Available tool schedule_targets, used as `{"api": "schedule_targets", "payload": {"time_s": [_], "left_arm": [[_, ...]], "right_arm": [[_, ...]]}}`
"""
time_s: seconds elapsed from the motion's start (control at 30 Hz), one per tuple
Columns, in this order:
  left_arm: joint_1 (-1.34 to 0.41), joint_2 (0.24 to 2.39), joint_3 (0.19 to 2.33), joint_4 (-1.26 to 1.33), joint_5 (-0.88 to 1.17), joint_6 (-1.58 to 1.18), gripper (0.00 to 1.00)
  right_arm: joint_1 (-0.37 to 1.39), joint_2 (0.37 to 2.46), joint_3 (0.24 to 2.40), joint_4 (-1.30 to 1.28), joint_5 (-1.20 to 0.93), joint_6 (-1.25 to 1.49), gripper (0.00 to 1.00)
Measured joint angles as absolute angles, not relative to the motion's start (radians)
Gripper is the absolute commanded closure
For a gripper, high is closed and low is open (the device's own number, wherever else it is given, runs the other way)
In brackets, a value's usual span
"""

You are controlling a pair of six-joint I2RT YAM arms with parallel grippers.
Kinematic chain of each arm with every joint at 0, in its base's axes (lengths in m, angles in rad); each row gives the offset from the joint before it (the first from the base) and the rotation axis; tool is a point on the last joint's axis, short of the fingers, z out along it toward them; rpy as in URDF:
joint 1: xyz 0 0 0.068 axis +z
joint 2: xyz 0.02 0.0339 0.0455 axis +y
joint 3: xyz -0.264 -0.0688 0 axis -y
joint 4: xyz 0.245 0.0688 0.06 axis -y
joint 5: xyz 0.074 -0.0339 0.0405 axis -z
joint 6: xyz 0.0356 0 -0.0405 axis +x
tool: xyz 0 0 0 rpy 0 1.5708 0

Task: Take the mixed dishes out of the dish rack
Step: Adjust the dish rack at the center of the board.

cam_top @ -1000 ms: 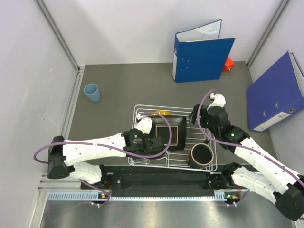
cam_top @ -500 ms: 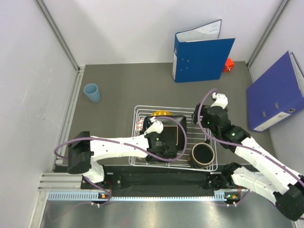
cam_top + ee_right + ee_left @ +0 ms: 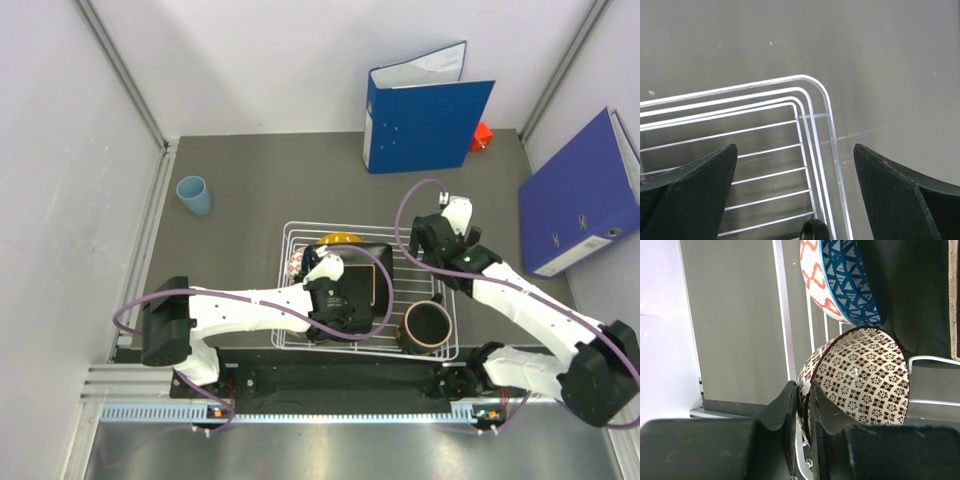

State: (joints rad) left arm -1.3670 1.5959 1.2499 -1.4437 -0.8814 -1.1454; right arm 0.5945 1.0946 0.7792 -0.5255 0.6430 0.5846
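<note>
The white wire dish rack (image 3: 300, 226) holds a black square plate (image 3: 372, 262), a yellow dish (image 3: 338, 239), a dark brown mug (image 3: 427, 325) and small bowls (image 3: 296, 266). In the left wrist view, my left gripper (image 3: 802, 387) is shut on the rim of a brown-and-white patterned bowl (image 3: 865, 375). A red-and-white bowl with a blue-patterned inside (image 3: 845, 280) stands just beyond it, next to the black plate (image 3: 920, 290). My right gripper (image 3: 795, 150) is open and empty above the rack's far right corner (image 3: 812, 100). The light blue cup (image 3: 193, 195) stands on the table at the far left.
Two blue ring binders (image 3: 420, 115) (image 3: 580, 195) stand at the back and right, with a small red block (image 3: 482, 137) between them. The mug's handle (image 3: 815, 231) shows at the bottom of the right wrist view. Walls close in on both sides.
My left gripper has stayed over the rack's left part, closed on the bowl's rim. My right gripper has shifted slightly back toward the rack's far right corner.
</note>
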Motion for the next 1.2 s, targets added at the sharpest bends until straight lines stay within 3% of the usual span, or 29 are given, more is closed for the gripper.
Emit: {"api": "schedule_targets", "payload": {"time_s": [0.2,0.3,0.33,0.4,0.43,0.47,0.7,1.2], "left_arm": [[-1.367,1.59,1.25,-1.441,-0.88,-1.145,1.0],[-1.366,1.585,1.249,-1.439,-0.88,-1.145,1.0],[-1.364,1.583,1.249,-1.438,-0.88,-1.145,1.0],[-1.357,1.577,1.247,-1.436,-0.88,-1.144,1.0],[-1.353,1.575,1.245,-1.434,-0.88,-1.142,1.0],[-1.347,1.569,1.241,-1.433,-0.878,-1.139,1.0],[-1.278,1.551,1.213,-1.432,-0.907,-1.075,1.0],[-1.092,1.484,1.169,-1.293,-0.862,-0.856,1.0]], "right_arm": [[0.588,1.196,0.76,-0.508,0.64,0.606,0.03],[0.579,1.247,0.758,-0.498,0.627,0.605,0.34],[0.576,1.26,0.754,-0.493,0.629,0.599,0.54],[0.566,1.265,0.745,-0.499,0.646,0.577,0.75],[0.553,1.262,0.741,-0.509,0.67,0.57,0.95],[0.546,1.26,0.739,-0.506,0.675,0.563,1.0],[0.547,1.232,0.745,-0.456,0.517,0.511,1.0],[0.545,1.365,0.871,-0.478,0.477,0.515,1.0]]}}
